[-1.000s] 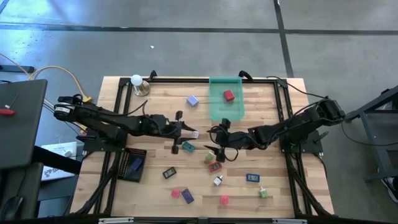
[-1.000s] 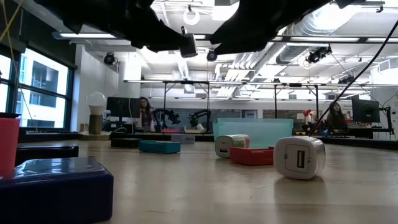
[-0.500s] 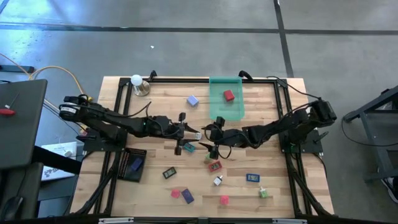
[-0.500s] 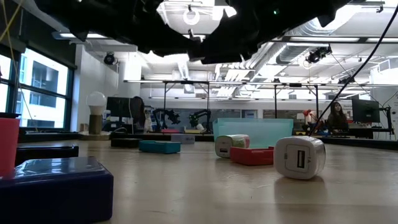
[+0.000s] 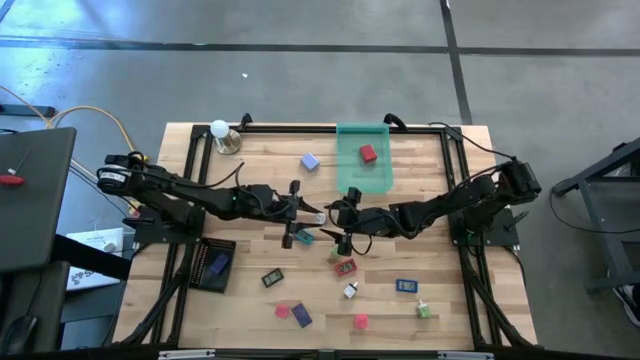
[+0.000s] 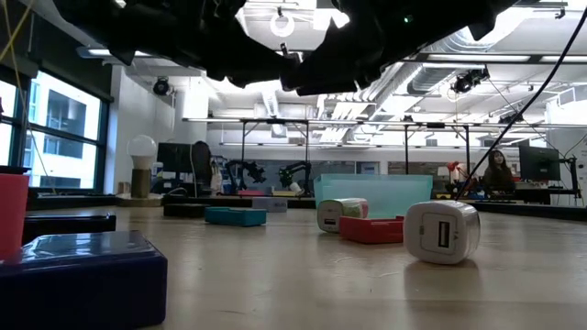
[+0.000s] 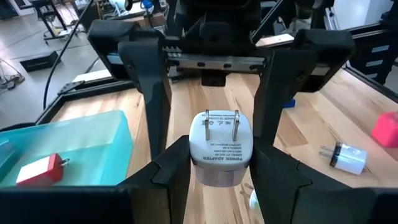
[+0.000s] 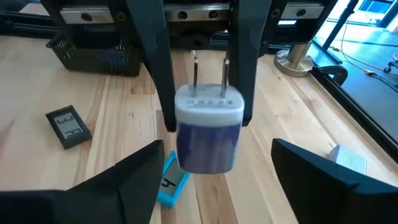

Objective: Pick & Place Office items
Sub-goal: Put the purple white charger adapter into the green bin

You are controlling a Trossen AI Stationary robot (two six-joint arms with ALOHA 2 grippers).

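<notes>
The left arm stretches across the middle of the surface [image 5: 200, 165], its left hand [image 7: 214, 171] clamped on a white power adapter [image 7: 220, 148] held prongs-up above the wood. Facing it from the right, the right hand [image 8: 208, 177] hangs spread wide, holding nothing, close around the adapter. Only the wrist views show the prongs and grip; from above the adapter is just a small white shape. A teal piece [image 5: 303, 237] lies just below; a red block [image 5: 367, 154] sits in the green tray [image 5: 345, 175].

A grey concrete floor [image 5: 300, 80] surrounds the table; windows [image 6: 55, 137] and ceiling lights [image 6: 284, 23] brighten the workshop.
</notes>
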